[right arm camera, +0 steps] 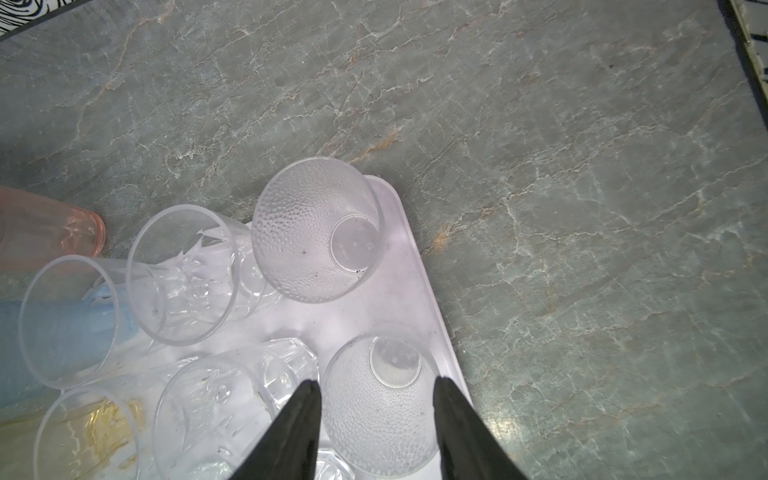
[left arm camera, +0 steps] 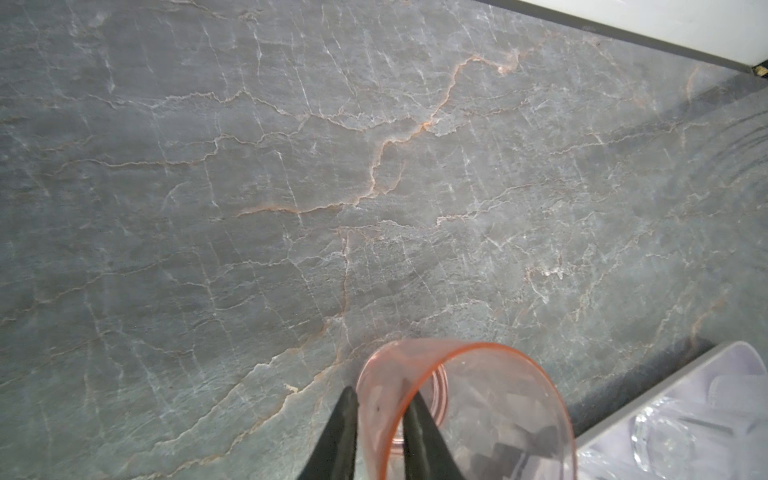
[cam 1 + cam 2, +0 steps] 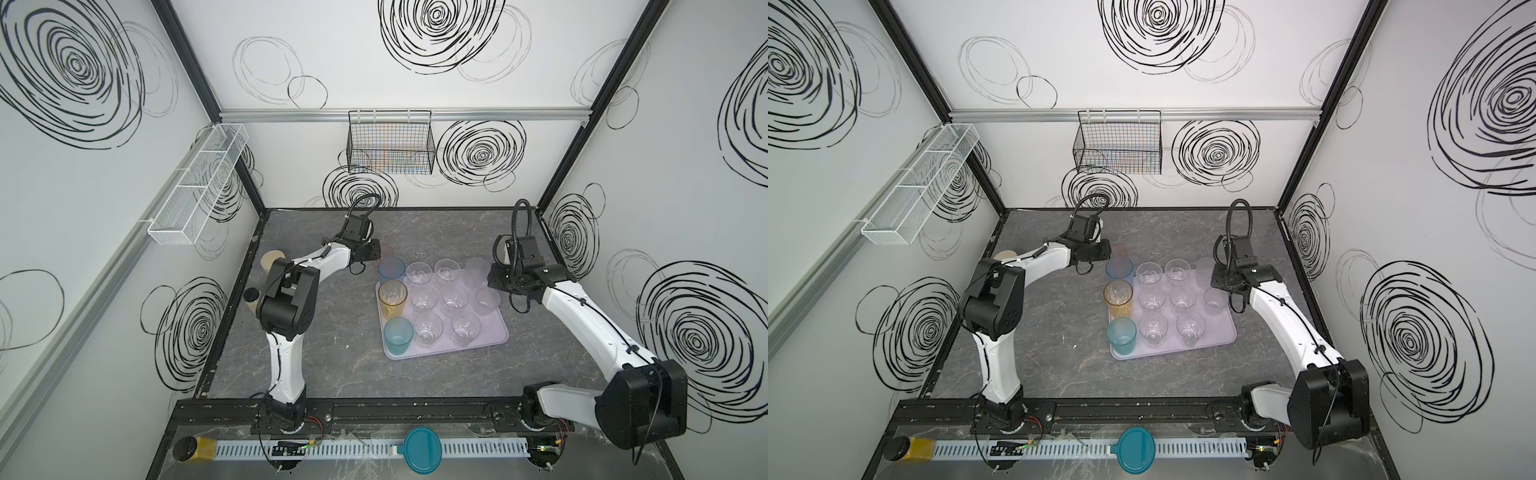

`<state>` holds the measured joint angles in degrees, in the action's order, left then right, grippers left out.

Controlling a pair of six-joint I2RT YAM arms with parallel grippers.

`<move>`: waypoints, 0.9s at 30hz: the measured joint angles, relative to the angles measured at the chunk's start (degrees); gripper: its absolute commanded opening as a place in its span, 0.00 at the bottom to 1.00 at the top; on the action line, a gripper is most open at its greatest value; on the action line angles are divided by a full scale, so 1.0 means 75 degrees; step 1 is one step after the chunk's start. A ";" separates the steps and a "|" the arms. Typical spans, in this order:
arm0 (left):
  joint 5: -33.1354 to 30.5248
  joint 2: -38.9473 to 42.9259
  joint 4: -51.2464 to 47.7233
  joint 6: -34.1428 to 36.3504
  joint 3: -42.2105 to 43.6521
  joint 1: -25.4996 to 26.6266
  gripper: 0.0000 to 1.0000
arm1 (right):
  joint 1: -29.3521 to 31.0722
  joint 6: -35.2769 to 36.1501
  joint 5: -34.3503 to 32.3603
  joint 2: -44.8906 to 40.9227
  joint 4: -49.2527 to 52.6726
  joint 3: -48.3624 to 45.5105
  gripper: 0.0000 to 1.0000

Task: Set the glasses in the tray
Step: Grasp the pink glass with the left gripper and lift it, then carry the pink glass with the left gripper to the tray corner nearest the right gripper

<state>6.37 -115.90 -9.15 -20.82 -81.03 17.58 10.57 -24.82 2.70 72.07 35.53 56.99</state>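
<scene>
My left gripper [image 2: 382,395] is closing on the wall of the pink glass [image 2: 498,415], with one finger [image 2: 338,432] outside the rim and the other inside the cup. That glass is upright and off the tray [image 2: 665,399], over the grey marbled table [image 2: 291,208] just past the tray's back corner on the left arm's side. In both top views the pink glass [image 3: 386,249] [image 3: 1119,249] shows only as a faint tint behind the blue glass [image 3: 391,268], right at the tip of the left arm's black gripper body.

My right gripper [image 1: 376,386] is over the tray's opposite edge, the one nearest the right arm. Its fingers stand apart at a frosted dimpled glass [image 1: 382,415] that sits upright on the tray [image 1: 415,291] just inside that edge. I can't tell from the wrist camera whether the fingers actually press on it.

A second frosted glass [image 1: 316,232] stands in the tray's back corner on the same side, clear of those fingers.

Along the tray's left edge [image 3: 494,332] the amber glass [image 3: 392,297] and the teal glass [image 3: 398,334] stand in a line toward the front. The blue one is at the back end of that line, beside the tray's corner. Six clear faceted glasses [image 3: 419,274] fill the tray's middle in two rows.
</scene>
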 measured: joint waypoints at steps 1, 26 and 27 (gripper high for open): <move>0.0000 0.0000 -0.0003 0.0000 0.0000 0.0000 0.17 | 0.0000 -0.0006 0.0009 0.0000 -0.0006 0.0000 0.49; -0.0015 0.2471 -0.0248 -0.0082 0.0297 -0.0603 0.04 | 0.0032 -0.0146 0.0108 -0.0090 -0.0172 -0.0189 0.50; -0.0114 0.2798 -0.0323 -0.0038 0.0289 -0.0586 0.04 | 0.0009 -0.0146 0.0050 -0.0102 -0.0175 -0.0157 0.50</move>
<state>5.52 -94.91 -11.57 -21.10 -78.87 13.19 10.63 -25.91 3.07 71.31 34.22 55.81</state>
